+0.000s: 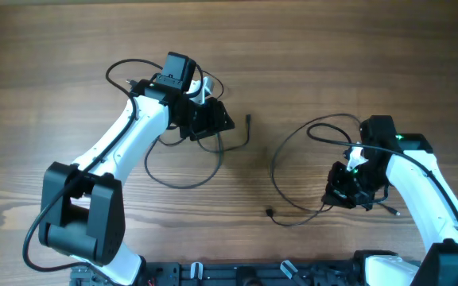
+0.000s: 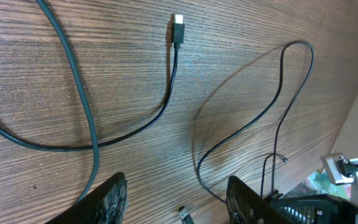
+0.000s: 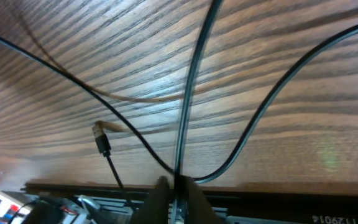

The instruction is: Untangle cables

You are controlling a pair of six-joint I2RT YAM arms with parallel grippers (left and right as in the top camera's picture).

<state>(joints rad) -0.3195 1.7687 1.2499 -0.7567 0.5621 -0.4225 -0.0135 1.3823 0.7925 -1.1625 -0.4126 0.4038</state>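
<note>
Two thin black cables lie apart on the wooden table. The left cable (image 1: 183, 181) loops under my left arm, and its plug end (image 1: 249, 119) lies to the right; it also shows in the left wrist view (image 2: 178, 28). My left gripper (image 1: 217, 127) is open above this cable, with a small plug (image 2: 183, 214) on the table just to its right (image 2: 179, 202). The right cable (image 1: 277, 155) curves from a plug (image 1: 269, 212) up and round to my right gripper (image 1: 342, 191). That gripper (image 3: 178, 190) is shut on the right cable (image 3: 188, 93).
The wooden table (image 1: 54, 48) stretches bare at the back and the far left. A black rail with clamps (image 1: 253, 274) runs along the front edge between the two arm bases. The right arm's own wiring (image 1: 388, 208) hangs by its gripper.
</note>
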